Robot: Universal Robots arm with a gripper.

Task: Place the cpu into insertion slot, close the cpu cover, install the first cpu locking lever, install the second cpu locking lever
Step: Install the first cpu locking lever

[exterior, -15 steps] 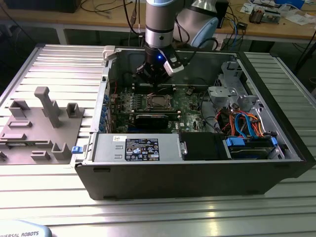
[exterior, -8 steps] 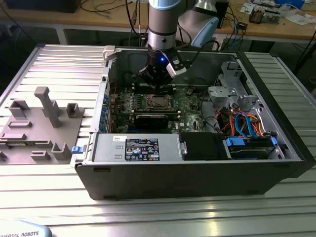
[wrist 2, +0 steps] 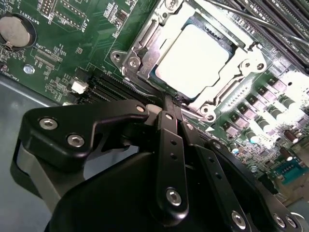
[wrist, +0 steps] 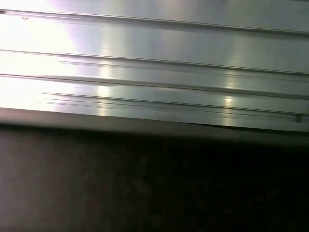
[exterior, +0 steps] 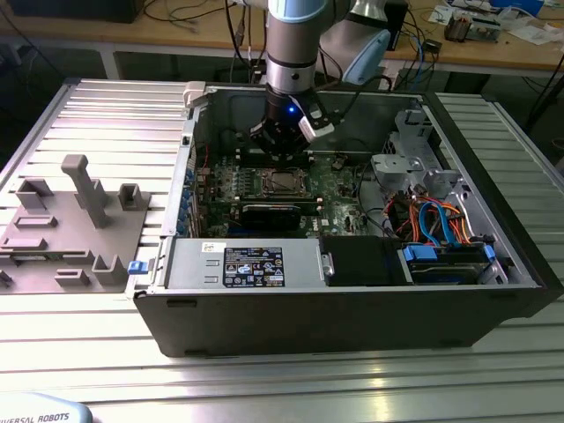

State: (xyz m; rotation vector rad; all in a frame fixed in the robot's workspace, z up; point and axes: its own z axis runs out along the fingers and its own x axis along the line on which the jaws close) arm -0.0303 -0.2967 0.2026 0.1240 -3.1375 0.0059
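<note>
The ribbed metal tabletop (exterior: 106,115) carried an open computer case (exterior: 352,317), and beside it, toward the exterior view's left, sat a grey holder tray (exterior: 62,238). Inside the case lay the green circuit board (exterior: 339,181), with the arm (exterior: 291,44) reaching straight down over it. In the second wrist view the hand (wrist 2: 170,102) sat low over the board, its two fingers (wrist 2: 169,145) pressed together with nothing between them, tips right at the edge of the socket (wrist 2: 133,63). The chip (wrist 2: 193,60) sat flat in that socket, its pale metal top showing through the silver cover frame (wrist 2: 241,60) lying down around it. A coin battery (wrist 2: 17,30) sat well apart.
</note>
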